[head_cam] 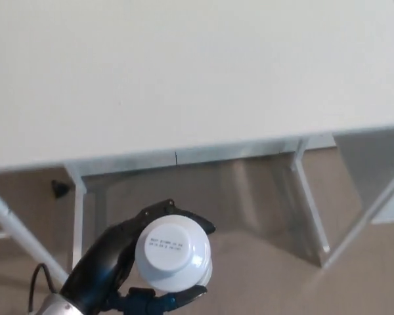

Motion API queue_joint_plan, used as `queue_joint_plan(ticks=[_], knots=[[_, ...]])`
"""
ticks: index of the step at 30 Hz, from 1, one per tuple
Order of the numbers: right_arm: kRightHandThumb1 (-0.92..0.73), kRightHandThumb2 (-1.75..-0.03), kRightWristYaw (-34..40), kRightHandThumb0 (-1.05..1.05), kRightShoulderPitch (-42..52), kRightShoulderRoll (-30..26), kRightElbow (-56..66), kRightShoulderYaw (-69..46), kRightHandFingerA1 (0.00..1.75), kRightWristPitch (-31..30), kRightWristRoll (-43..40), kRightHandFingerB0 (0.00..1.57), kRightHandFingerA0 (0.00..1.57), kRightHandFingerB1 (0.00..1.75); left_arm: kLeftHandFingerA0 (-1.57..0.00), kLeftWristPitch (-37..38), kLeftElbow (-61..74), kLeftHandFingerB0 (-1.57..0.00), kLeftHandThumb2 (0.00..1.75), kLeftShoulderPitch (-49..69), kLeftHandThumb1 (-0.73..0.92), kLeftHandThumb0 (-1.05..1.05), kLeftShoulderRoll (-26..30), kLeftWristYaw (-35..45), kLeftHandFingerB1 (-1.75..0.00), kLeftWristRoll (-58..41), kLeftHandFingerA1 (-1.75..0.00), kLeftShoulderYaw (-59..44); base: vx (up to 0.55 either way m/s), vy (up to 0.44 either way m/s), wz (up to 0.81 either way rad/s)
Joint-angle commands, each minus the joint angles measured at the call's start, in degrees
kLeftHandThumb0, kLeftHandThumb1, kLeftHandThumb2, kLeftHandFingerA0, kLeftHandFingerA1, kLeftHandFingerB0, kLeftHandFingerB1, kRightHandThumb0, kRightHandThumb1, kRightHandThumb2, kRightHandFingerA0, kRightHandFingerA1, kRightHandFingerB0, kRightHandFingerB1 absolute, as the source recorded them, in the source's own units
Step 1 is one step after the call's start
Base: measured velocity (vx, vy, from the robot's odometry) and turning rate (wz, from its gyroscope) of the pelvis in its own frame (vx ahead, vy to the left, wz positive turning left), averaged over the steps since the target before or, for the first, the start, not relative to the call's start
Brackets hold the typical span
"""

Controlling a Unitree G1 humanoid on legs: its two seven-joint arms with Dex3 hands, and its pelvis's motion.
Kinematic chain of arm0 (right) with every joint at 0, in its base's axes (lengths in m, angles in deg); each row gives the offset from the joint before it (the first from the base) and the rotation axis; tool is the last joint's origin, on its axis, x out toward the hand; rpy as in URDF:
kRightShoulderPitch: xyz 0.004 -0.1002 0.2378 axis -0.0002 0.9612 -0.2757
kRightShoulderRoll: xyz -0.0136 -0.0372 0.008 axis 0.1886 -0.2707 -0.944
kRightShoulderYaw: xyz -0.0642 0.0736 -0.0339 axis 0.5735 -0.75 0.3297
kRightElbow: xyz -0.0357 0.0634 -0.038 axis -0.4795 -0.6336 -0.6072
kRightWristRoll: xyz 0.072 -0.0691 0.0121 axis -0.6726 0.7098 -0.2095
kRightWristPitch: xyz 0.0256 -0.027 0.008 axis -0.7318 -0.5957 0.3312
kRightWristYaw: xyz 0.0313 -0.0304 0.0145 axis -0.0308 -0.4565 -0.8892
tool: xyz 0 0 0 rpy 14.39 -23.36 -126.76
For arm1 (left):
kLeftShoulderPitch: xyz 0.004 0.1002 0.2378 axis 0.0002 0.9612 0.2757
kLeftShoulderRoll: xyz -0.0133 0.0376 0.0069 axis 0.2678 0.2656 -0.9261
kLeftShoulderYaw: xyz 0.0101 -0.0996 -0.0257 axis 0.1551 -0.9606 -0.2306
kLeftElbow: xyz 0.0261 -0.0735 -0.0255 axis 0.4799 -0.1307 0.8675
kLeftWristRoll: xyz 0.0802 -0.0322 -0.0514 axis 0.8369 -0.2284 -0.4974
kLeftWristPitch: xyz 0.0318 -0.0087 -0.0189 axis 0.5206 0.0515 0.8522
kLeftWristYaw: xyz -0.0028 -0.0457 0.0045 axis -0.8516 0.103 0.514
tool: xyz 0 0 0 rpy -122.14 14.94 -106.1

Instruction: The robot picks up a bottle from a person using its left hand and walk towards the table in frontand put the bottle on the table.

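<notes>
Head view, looking down. We count one bottle (173,252), one hand and one table (184,79). The bottle is seen from above, so that its round white cap (171,247) faces us, with two lines of small dark print (167,246) on it that are too small to read. The left hand (111,259), black, comes in from the lower left and is closed around the bottle, with fingers (159,299) wrapped on its near side and others curling over its far side. The bottle sits in this grasp at the bottom centre of the picture, over the tan floor (262,275) and short of the table's near edge, touching no part of the table. The white tabletop fills the upper half of the picture and its surface is bare. Under its edge we see several white struts (308,203) of the frame, some upright and some slanting, which stand between the hand and the space beneath the table. A small black object (60,189) lies by the left strut; we cannot tell what it is. One thin black cable (34,283) loops beside the forearm at the lower left.
</notes>
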Motion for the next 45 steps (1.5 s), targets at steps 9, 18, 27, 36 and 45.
queue_joint_plan(ticks=[9, 18, 27, 36, 45], knots=[[-0.75, -0.63, -0.75, -0.48, 0.62, -0.67, -0.04, -0.18, 0.44, -0.3, -0.06, 0.52, 0.64, 0.39, -1.1, 1.63, 0.92, -0.76, 0.65, 1.02, 0.81, -0.29, 0.1, 0.01, -1.09, -0.02, -1.32, 0.49, 0.4, -0.156, 0.22], [-0.74, -0.63, -0.41, -0.46, -0.02, -0.18, -0.3, -0.65, 0.46, -1.56, -0.24, 0.54, 0.66, 0.39, -1.09, 1.85, 0.82, -0.76, 0.65, 1.02, 0.81, -0.29, -0.04, -0.31, -1.09, 0.24, -1.32, 0.84, 0.16, 0.008, -0.12], [-0.73, -0.62, -0.68, -0.47, -0.05, -0.14, -0.33, -0.66, 0.45, -2.02, -0.06, 0.53, 0.63, 0.39, -1.1, 1.23, 0.74, -0.77, 0.65, 0.9, 0.82, -0.28, 0.02, -0.87, -1.08, 0.86, -1.32, 0.84, 0.05, 0.092, 0.02], [-0.73, -0.62, -0.66, -0.45, 0.08, -0.44, -0.15, 0.21, 0.45, -1.9, 0.49, 0.52, 0.65, 0.39, -1.1, 1.1, -2.16, -0.74, 0.66, -2.98, 0.83, -0.28, -0.53, -0.19, -1.03, -2.1, -1.35, -3.65, 0.03, -0.234, 0.04], [-0.73, -0.62, -1.37, -0.44, -0.22, -0.2, -0.16, 0.42, 0.45, -2.01, 0.09, 0.52, 0.62, 0.4, -1.08, -2.88, -10.13, -0.74, 0.68, -13.24, 0.81, -0.28, -1.74, -2.71, -1.1, 0.03, -1.41, -7.44, 0.06, 0.026, -0.02]])
